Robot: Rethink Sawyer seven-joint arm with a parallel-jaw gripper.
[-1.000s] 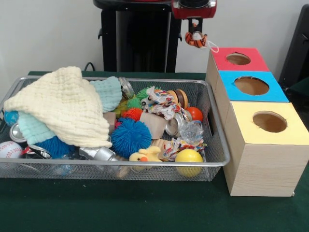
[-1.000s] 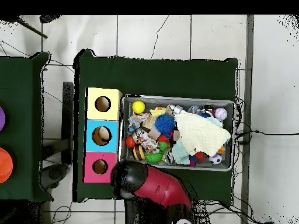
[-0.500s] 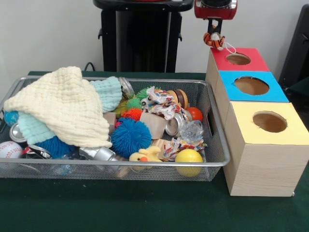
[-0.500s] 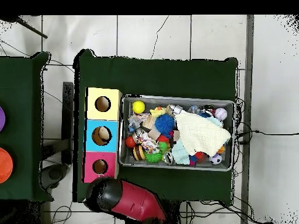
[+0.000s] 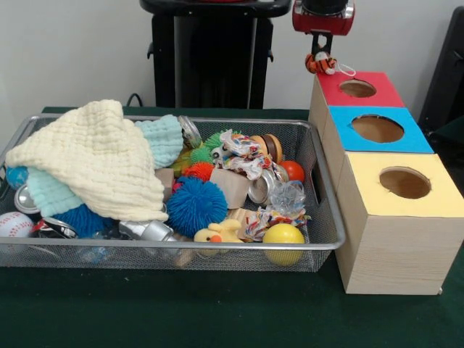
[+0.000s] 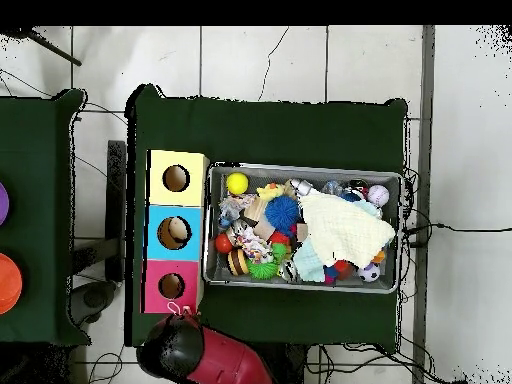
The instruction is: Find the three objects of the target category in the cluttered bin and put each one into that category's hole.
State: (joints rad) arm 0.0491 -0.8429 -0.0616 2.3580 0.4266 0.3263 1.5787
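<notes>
My gripper (image 5: 320,56) is shut on the orange black-striped tiger (image 5: 319,65) and holds it in the air just beyond the far left corner of the red-topped box, left of its round hole (image 5: 357,88). In the overhead view the arm's head (image 6: 180,345) sits just below the red box's hole (image 6: 171,286), and only the tiger's white tag (image 6: 184,309) shows. The yellow duck (image 5: 217,233) lies at the near side of the wire mesh bin (image 5: 217,247), beside a yellow ball (image 5: 283,239). The teddy bear is hidden.
A pale yellow cloth (image 5: 94,156) covers the bin's left half. A blue spiky ball (image 5: 196,204), crumpled colourful wrappers, cans and a baseball (image 5: 14,225) fill the rest. The blue-topped box (image 5: 377,128) and the yellow-topped box (image 5: 404,183) stand in front of the red one.
The gripper carried the tiger from beyond the bin's far right corner over to the red box's far corner. In the overhead view the arm swung left and drew back toward the base.
</notes>
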